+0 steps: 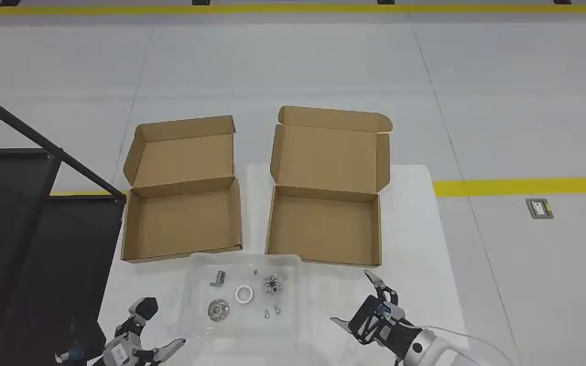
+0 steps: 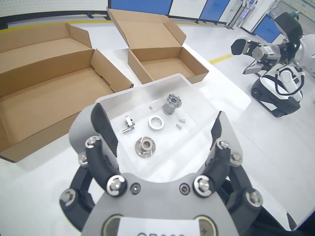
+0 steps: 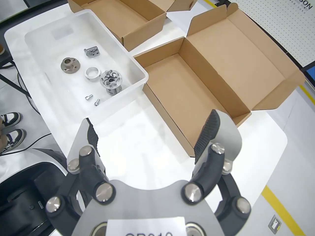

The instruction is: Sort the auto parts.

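A clear plastic tray [image 1: 286,262] [image 2: 115,96] [image 3: 37,34] at the table's front holds several metal parts: a flanged hub [image 2: 145,146] [image 3: 70,66] [image 1: 218,309], a white ring [image 2: 156,123] [image 3: 92,72] [image 1: 244,295], a slotted cylinder [image 2: 171,103] [image 3: 111,81] [image 1: 272,285], a small bracket [image 2: 128,124] [image 3: 92,51] [image 1: 218,275] and two small screws [image 2: 180,123] [image 3: 92,99]. My left gripper [image 2: 160,128] [image 1: 156,328] hangs open in front of the tray on its left side. My right gripper [image 3: 150,133] [image 1: 357,300] hangs open to the tray's right, with nothing in it.
Two open cardboard boxes stand behind the tray, one on the left [image 1: 181,222] [image 2: 44,96] [image 3: 123,13] and one on the right [image 1: 322,229] [image 2: 169,67] [image 3: 196,79], both with lids up. The white table [image 1: 412,247] has bare room at the right.
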